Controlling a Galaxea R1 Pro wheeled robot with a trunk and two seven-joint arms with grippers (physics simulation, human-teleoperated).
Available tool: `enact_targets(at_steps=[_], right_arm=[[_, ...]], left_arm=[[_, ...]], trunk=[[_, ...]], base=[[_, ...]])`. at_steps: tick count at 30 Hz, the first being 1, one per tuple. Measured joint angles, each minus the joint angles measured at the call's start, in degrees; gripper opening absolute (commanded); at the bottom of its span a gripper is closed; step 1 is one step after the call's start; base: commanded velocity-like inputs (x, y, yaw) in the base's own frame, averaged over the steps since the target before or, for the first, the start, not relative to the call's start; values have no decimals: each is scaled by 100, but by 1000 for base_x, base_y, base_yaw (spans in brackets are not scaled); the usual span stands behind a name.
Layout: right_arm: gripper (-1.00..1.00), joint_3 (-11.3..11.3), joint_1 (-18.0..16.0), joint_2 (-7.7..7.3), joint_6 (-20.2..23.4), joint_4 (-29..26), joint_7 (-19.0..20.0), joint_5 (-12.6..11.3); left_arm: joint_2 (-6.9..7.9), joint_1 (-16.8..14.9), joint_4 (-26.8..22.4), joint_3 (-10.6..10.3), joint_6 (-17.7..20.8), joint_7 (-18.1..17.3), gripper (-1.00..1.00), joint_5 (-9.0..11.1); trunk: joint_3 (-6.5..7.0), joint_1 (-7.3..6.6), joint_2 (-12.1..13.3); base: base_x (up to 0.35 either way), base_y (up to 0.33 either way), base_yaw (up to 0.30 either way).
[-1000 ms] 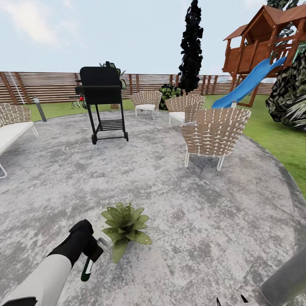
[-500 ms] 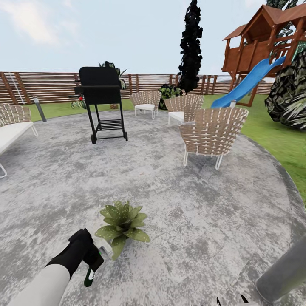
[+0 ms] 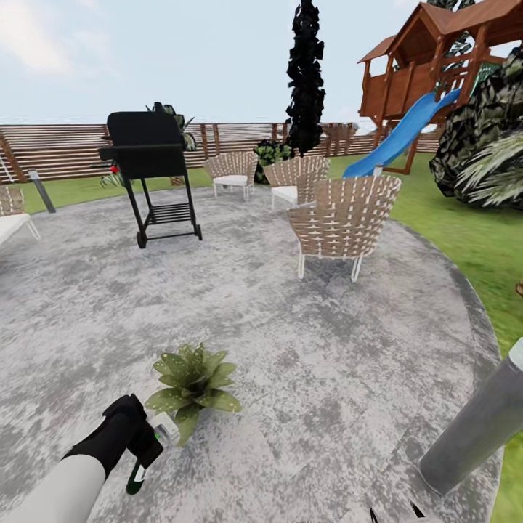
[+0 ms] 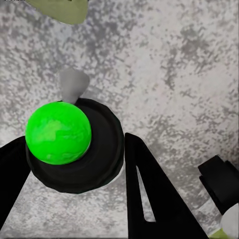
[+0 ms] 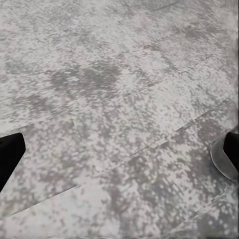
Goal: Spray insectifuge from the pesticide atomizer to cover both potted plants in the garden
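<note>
Dark green with a white label, the pesticide atomizer [image 3: 138,473] sits clamped in the left gripper [image 3: 142,444] at seven o'clock in the head view. Its long axis runs steeply, base down toward seven o'clock and pale trigger head [image 3: 167,434] up toward one o'clock, aimed at the potted plant [image 3: 189,378] just beside it on the grey patio [image 3: 327,363]. In the right wrist view the right gripper's fingertips [image 5: 10,154] stand wide apart.
</note>
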Motion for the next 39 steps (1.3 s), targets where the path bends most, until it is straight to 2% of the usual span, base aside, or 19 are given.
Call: enact_targets(at_steps=[4, 14, 15, 17, 19, 21, 23, 25, 29, 34, 39], right_arm=[[100, 0, -1, 0, 1, 1, 0, 1], [100, -1, -1, 0, 1, 1, 0, -1], [100, -1, -1, 0, 1, 1, 0, -1], [100, 0, -1, 0, -2, 1, 0, 2], [100, 3, -1, 0, -4, 4, 0, 7], [100, 2, -1, 0, -4, 7, 0, 8], [100, 4, -1, 0, -1, 6, 0, 8], [100, 3, -1, 0, -4, 8, 0, 8], [100, 3, -1, 0, -6, 3, 0, 8], [100, 5, -1, 0, -4, 4, 0, 8], [100, 5, -1, 0, -6, 6, 0, 8]], left_arm=[[177, 111, -7, 0, 4, 2, -100, 0], [76, 116, -82, -79, -67, -45, -100, 21], [45, 117, -78, -151, -73, -46, -100, 14], [8, 115, -51, -544, -68, -58, -100, -10], [-19, 76, -83, -1203, 99, -127, -100, -12], [-61, 50, -102, -1333, 595, -126, -100, -22], [-100, 32, -105, -1371, 1031, -121, -100, -14], [-82, 26, -104, -1390, 1199, -126, -100, -19], [-49, 54, -92, -1402, 1230, -134, -100, -3], [117, 86, -88, -1349, 1143, -147, -100, 73], [-27, 79, -117, -1344, 1128, -143, -100, 99]], trunk=[[0, 0, 0], [0, 0, 0], [0, 0, 0], [0, 0, 0], [0, 0, 0], [0, 0, 0], [0, 0, 0], [0, 0, 0], [0, 0, 0], [0, 0, 0], [0, 0, 0]], base=[[0, 0, -42], [0, 122, -1], [0, 13, 0], [0, 6, 0], [0, 1, 0], [0, 0, 0], [0, 0, 0], [0, 0, 0], [0, 0, 0], [0, 0, 0], [0, 0, 0]])
